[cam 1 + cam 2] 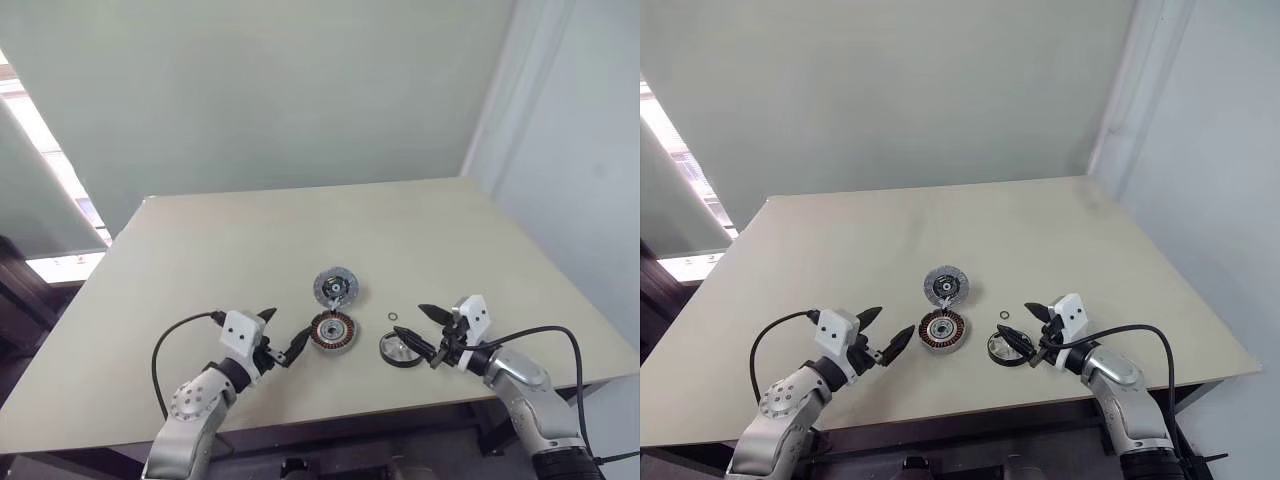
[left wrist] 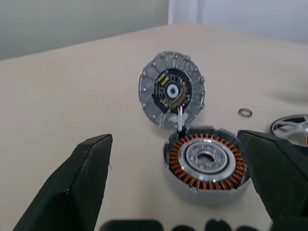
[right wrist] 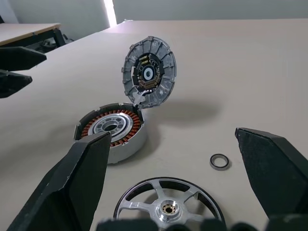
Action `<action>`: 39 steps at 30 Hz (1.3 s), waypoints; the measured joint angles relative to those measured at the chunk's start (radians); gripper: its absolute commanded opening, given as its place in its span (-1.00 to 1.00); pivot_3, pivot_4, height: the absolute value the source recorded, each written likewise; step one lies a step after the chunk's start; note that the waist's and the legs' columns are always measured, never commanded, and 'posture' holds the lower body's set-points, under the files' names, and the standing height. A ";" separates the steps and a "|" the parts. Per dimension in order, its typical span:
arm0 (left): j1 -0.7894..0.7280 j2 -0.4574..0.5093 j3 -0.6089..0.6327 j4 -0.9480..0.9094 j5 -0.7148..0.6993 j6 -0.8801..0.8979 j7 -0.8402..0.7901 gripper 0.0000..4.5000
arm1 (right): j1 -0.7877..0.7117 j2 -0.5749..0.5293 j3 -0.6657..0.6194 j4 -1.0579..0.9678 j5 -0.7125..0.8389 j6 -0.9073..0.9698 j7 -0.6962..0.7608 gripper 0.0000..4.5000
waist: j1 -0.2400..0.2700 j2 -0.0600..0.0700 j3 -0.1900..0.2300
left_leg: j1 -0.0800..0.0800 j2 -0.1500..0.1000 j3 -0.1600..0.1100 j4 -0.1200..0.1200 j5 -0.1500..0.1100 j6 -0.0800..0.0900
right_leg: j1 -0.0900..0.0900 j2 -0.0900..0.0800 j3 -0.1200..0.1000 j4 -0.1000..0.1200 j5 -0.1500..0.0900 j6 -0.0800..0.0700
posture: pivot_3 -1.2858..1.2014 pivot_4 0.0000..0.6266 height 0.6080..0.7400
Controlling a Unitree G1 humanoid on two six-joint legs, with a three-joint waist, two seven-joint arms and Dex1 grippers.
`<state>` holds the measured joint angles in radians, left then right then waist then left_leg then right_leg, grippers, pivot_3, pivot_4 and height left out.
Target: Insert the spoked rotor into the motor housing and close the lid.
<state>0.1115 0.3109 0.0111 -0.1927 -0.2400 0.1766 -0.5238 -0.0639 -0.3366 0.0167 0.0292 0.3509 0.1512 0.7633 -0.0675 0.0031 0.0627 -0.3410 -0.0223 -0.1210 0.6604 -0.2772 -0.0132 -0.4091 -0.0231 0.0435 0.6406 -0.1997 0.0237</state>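
Beige table (image 1: 250, 230); head view: motor housing (image 1: 333, 331) near front edge, lid (image 1: 335, 286) hinged up behind it, spoked rotor (image 1: 401, 350) to its right. Left gripper (image 1: 281, 338) wide, empty, just left of housing. Right gripper (image 1: 430, 335) wide, straddling rotor. Right wrist view: small ring (image 3: 219, 161) beside rotor.

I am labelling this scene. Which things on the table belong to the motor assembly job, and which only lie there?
For the job: spoked rotor, motor housing, lid standing open.
Lying about: small metal ring, beside the rotor.
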 measured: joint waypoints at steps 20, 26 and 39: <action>-0.035 0.035 -0.046 0.000 -0.012 0.080 -0.074 0.98 | -0.259 -0.041 0.000 -0.075 -0.031 0.603 -0.319 1.00 | -0.001 0.000 0.000 | -0.001 0.000 0.000 0.000 0.000 0.000 | -0.002 0.001 0.000 0.000 0.000 0.000 | 0.03 -1.00 1.00; -0.074 0.035 -0.061 0.001 -0.011 0.080 -0.087 0.98 | -0.396 -0.023 0.052 0.053 -0.062 0.669 -0.324 1.00 | -0.002 0.000 0.000 | -0.001 0.000 0.000 -0.001 0.000 0.000 | -0.001 0.001 0.000 0.000 0.000 0.000 | 0.03 -1.00 1.00; -0.074 0.029 -0.083 0.011 -0.006 0.069 -0.088 0.98 | -0.519 0.090 0.137 0.418 -0.180 0.493 -0.300 1.00 | -0.003 0.001 0.000 | -0.001 0.000 0.000 -0.001 0.000 0.001 | -0.002 0.001 0.001 0.000 0.001 0.001 | 0.03 -1.00 1.00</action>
<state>0.0374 0.3403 -0.0719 -0.1821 -0.2458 0.2457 -0.6118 -0.5825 -0.2462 0.1534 0.4474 0.1713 0.6442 0.4631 -0.0709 0.0036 0.0626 -0.3418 -0.0224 -0.1209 0.6592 -0.2773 -0.0125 -0.4106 -0.0220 0.0441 0.6405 -0.1991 0.0242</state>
